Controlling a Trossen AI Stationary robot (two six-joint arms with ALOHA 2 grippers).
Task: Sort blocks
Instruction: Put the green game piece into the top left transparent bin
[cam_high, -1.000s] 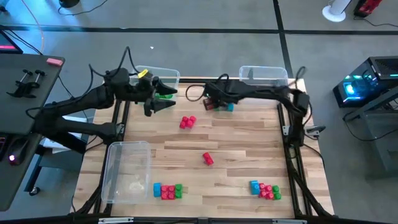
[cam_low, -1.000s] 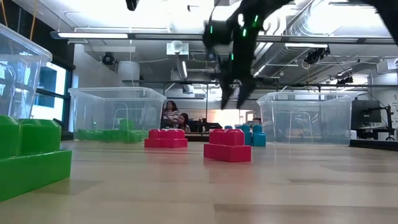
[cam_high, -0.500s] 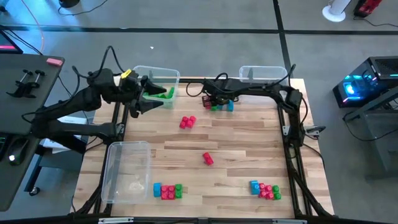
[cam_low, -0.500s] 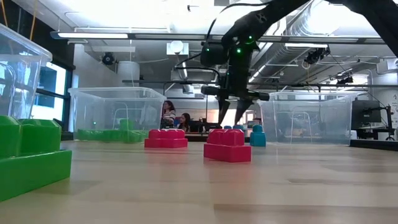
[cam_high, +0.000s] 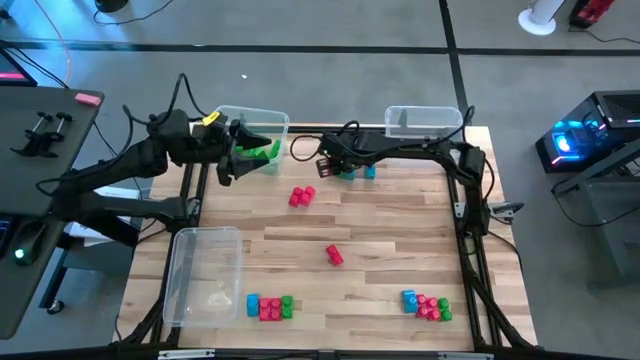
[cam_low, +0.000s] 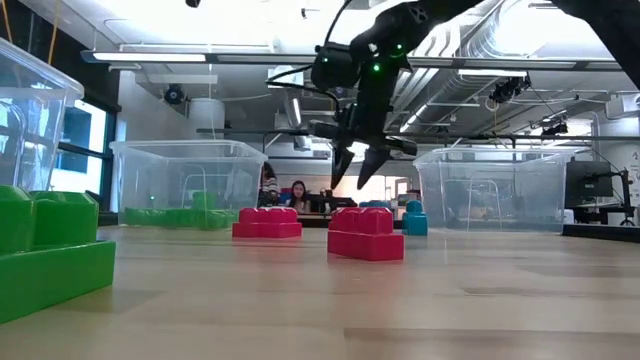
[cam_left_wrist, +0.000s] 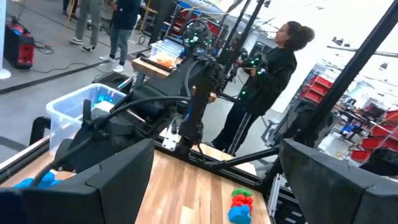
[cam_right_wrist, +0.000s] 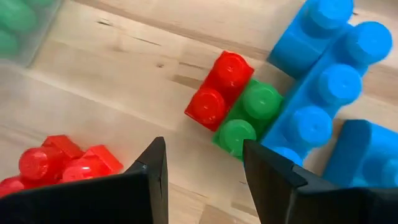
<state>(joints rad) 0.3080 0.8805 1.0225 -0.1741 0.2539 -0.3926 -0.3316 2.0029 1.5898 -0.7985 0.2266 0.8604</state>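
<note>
our right gripper hangs with fingers apart just above the red-and-green block, which lies beside the blue blocks near the far bin; its long axis crosses our gap.

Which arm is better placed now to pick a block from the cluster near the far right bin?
The right one. Its open pincer hangs just above the red, green and blue cluster, while the left pincer is at the bin with green blocks.
</note>
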